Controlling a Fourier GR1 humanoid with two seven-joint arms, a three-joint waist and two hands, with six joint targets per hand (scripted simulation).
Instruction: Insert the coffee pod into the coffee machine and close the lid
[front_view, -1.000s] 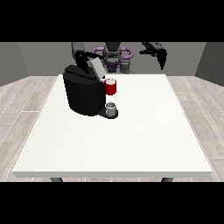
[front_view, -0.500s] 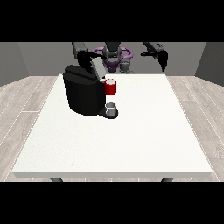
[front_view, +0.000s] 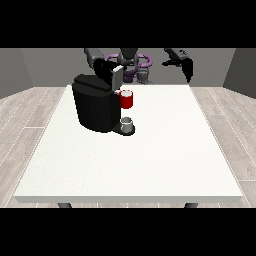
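The black coffee machine (front_view: 96, 107) stands on the white table (front_view: 150, 160) at the far left. Its grey lid (front_view: 116, 76) is tilted up at the top. A red thing at the machine (front_view: 127, 99) sits in front, under the lid. On the machine's base lies a small grey thing (front_view: 127, 123). The hand at the view's left (front_view: 104, 66) is right behind the lid, at the machine's top; whether it touches the lid is unclear. The hand at the view's right (front_view: 185, 65) hangs raised over the table's far right edge, fingers pointing down, holding nothing.
The robot's purple and grey torso (front_view: 132, 62) stands behind the table's far edge. Wooden floor surrounds the table. The white tabletop stretches from the machine to the front and right edges.
The grey lid and the hand at the view's left have shifted a little to the right over the machine. The hand at the view's right has drifted slightly rightward.
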